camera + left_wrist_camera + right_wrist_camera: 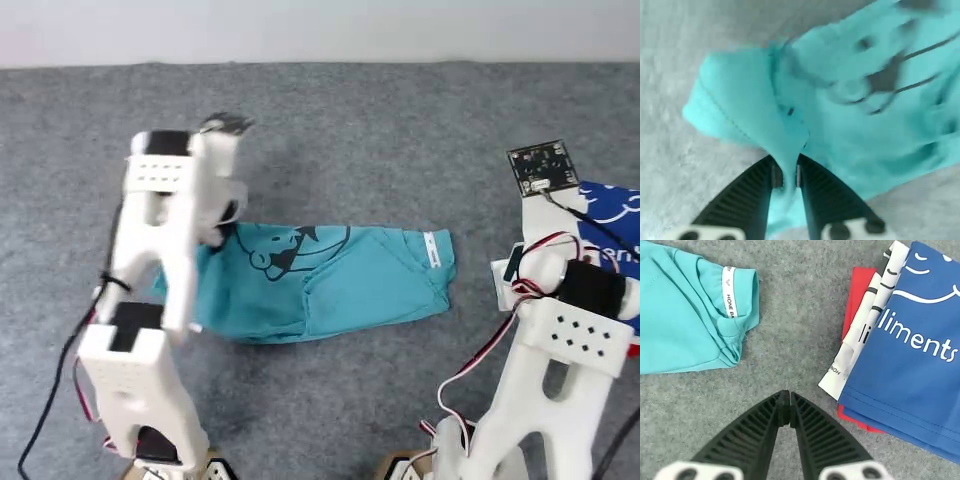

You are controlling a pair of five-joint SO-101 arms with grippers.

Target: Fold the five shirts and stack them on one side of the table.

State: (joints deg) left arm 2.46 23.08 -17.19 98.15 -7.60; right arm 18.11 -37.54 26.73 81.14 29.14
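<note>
**Teal shirt (340,285) pinched at one end; folded stack off to the side**

Teal cloth lies across the middle of the grey felt table cover (400,130), partly folded into a long band with its cartoon print (290,250) facing up; the collar end, with its white neck label (729,290), points toward the right arm (560,350), while the opposite end sits under the left arm (160,260).

The left gripper (786,176) has its two black ribbed fingers (752,192) drawn nearly together with a fold of the teal fabric nipped between the tips; the cloth bunches and rises toward that pinch, and a rounded flap of it spreads on the felt just beside.

The right gripper (786,410) hangs over bare felt with its jaws pressed together, tips touching and nothing between them; it sits between the teal collar and the stack, apart from both.

The stack lies at the right arm's side of the table; a blue shirt (920,365) with white lettering is on top, a white shirt (862,330) with black print shows along its edge beneath, and a red shirt (857,295) peeks out lower still; whether more shirts lie under these, I cannot tell.
</note>
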